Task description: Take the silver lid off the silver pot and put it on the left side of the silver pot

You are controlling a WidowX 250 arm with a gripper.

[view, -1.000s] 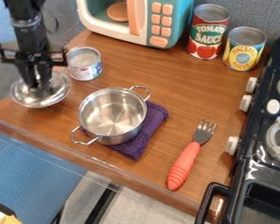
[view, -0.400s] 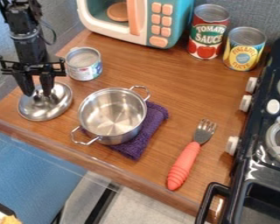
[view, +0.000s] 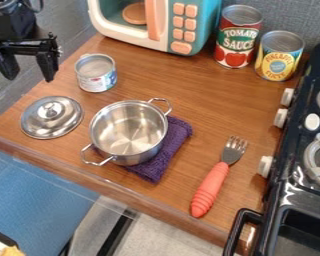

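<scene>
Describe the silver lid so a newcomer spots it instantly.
On the wooden counter, find the silver pot on the purple cloth. Left of it lies the silver lid, a shallow shiny dome with a central knob, unlike the upright, labelled can nearby.

Silver lid [view: 52, 119] lies knob-up — left of the open, upright silver pot [view: 128, 133].

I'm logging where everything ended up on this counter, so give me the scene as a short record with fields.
lid: silver lid flat on the wood, knob up, left of the pot
pot: silver pot, uncovered and empty, two loop handles
under pot: purple cloth, sticking out at the right
gripper: open, raised at upper left, apart from the lid
cans: small can behind the lid; tomato can and yellow can near the stove
utensil: fork with orange-red grip, right of the pot
</scene>
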